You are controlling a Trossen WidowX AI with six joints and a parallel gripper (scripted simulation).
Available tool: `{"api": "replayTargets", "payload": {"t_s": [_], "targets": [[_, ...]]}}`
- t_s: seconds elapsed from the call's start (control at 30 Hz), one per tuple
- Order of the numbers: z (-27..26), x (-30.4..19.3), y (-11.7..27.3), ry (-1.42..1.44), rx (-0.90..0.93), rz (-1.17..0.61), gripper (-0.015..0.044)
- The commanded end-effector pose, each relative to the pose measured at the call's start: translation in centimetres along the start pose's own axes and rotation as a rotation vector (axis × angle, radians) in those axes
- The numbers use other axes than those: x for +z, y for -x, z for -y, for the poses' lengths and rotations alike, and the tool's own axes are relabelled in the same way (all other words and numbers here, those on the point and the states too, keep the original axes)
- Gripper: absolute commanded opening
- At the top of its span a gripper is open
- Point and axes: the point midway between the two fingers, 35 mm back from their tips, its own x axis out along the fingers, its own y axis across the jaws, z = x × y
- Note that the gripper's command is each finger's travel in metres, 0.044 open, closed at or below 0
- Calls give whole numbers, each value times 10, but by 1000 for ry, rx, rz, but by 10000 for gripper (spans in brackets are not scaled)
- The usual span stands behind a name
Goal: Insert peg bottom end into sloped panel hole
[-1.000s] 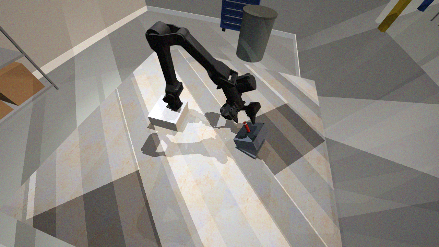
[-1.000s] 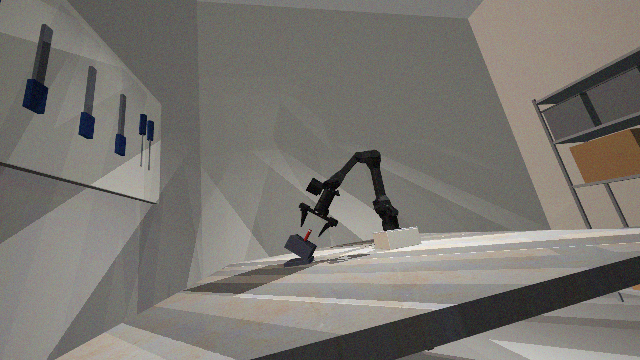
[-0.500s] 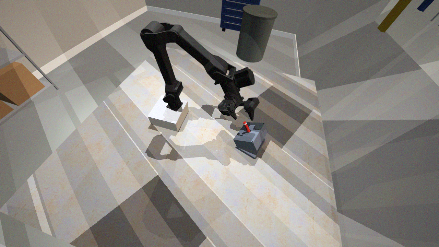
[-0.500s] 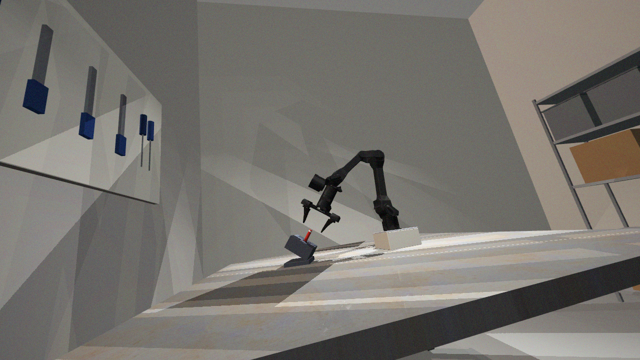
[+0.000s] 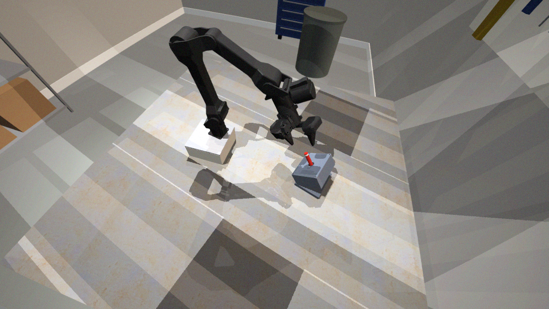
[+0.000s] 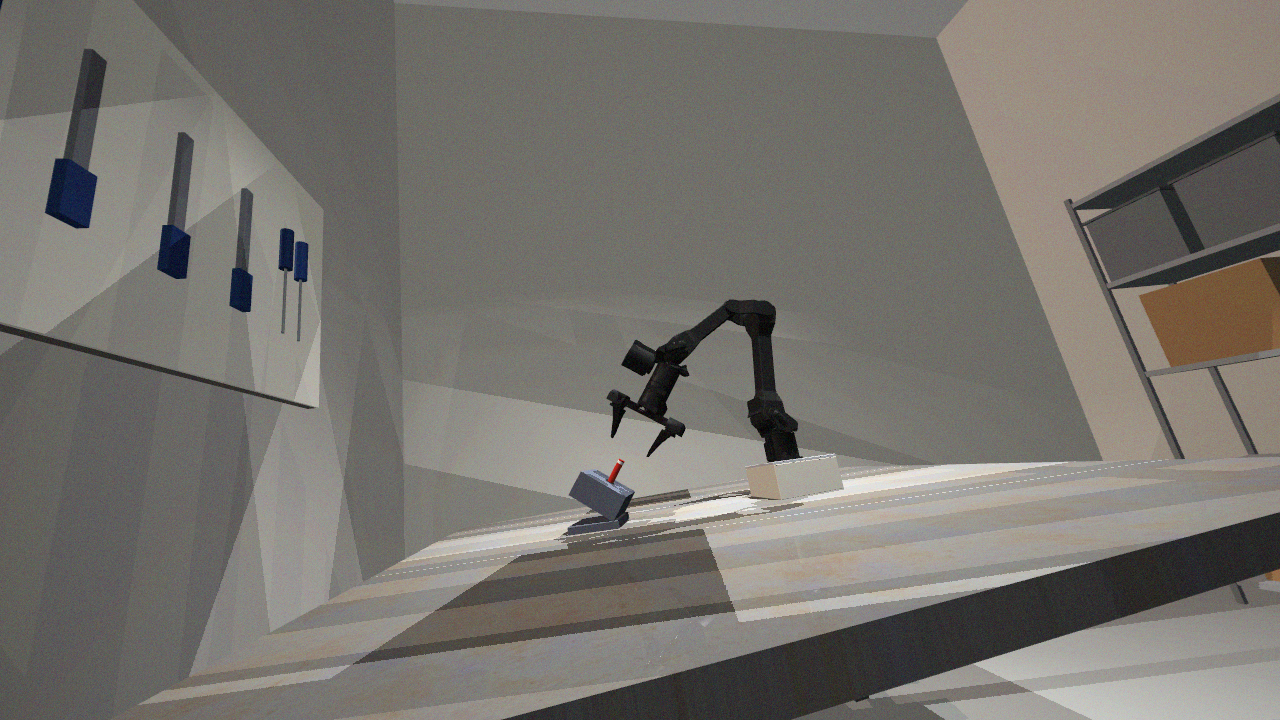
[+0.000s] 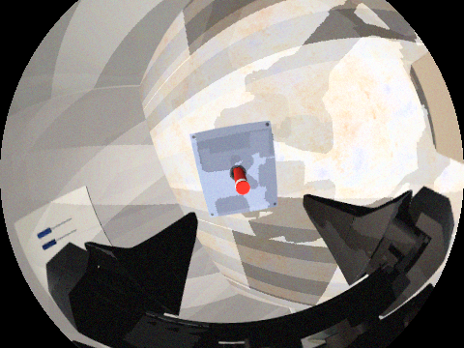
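One arm, one pincer [image 5: 300, 141], one peg [image 5: 308, 158], one sloped panel [image 5: 312, 172] on the bench [image 5: 153, 199]. The peg is short, round and red, seated in the panel's hole, toward the bench's far edge. The pincer hangs above it, spread wide and empty. Only the wrist view shows the peg [image 7: 242, 181] end-on.

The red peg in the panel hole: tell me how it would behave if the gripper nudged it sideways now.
The red peg probably would not roll: its lower end sits in the sloped panel. It looks stiff and slim, so likely light. The open gripper is well clear of it, so a side nudge might only rock the exposed top.
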Motion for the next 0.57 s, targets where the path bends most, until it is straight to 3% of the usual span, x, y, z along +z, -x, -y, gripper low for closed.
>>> {"api": "replayTargets", "payload": {"t_s": [0.0, 0.53], "targets": [[-3, 0, 8, -5, 14, -2, 440], [2, -1, 27, -4, 13, -3, 440]]}}
